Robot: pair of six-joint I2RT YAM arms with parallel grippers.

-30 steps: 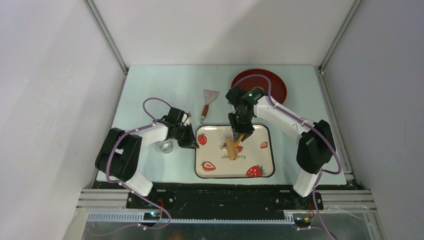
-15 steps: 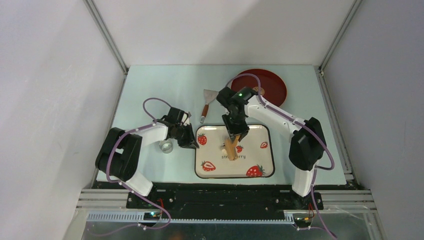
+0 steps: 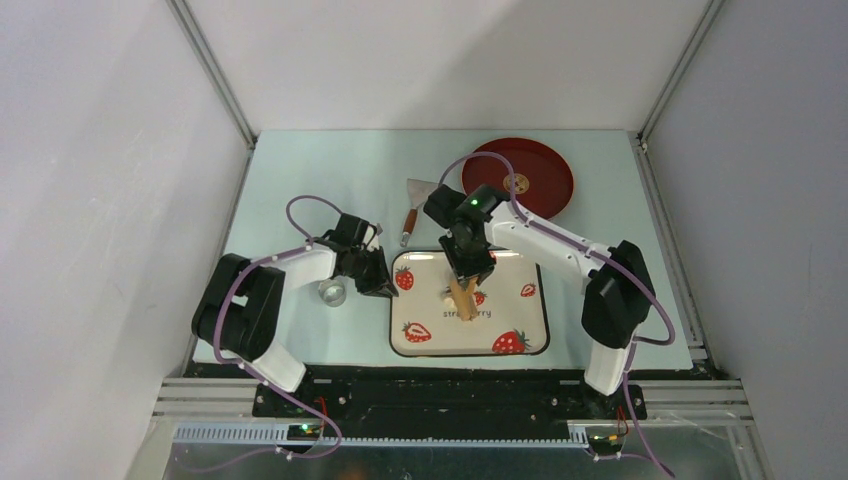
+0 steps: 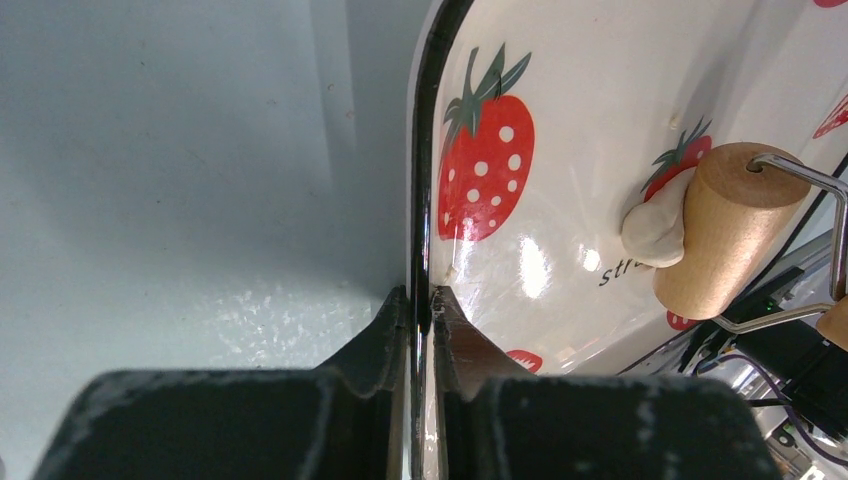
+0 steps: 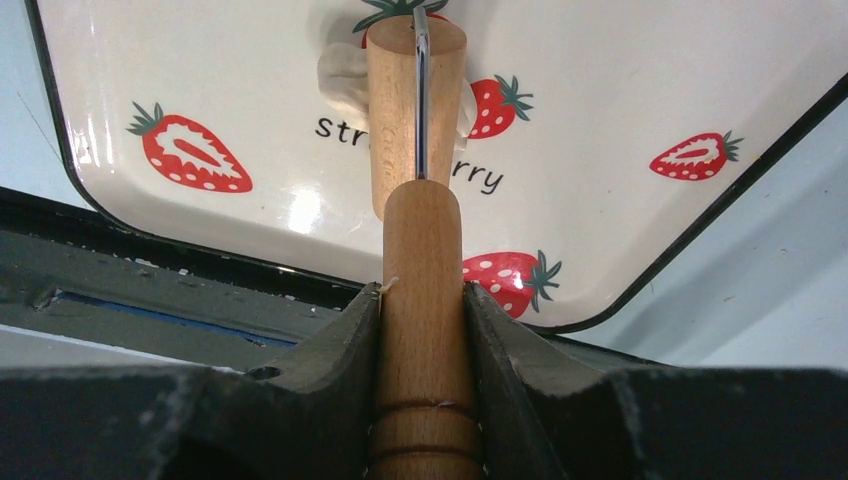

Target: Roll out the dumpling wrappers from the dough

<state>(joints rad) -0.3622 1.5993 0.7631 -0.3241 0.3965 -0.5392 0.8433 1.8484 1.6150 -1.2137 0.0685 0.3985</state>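
On the tray (image 3: 520,322), near its middle, the dough (image 5: 338,72) lies under the roller (image 5: 402,130) and shows at both sides of it. The right end effector (image 5: 422,300) is closed on the handle (image 5: 425,245), and the dough is straight beyond its fingertips, toward the near edge of the table (image 3: 300,170). The roller's long axis seems to run in line with the handle, far to near, so I think the next stroke must go sideways. The left end effector (image 4: 420,305) pinches the tray's left rim.
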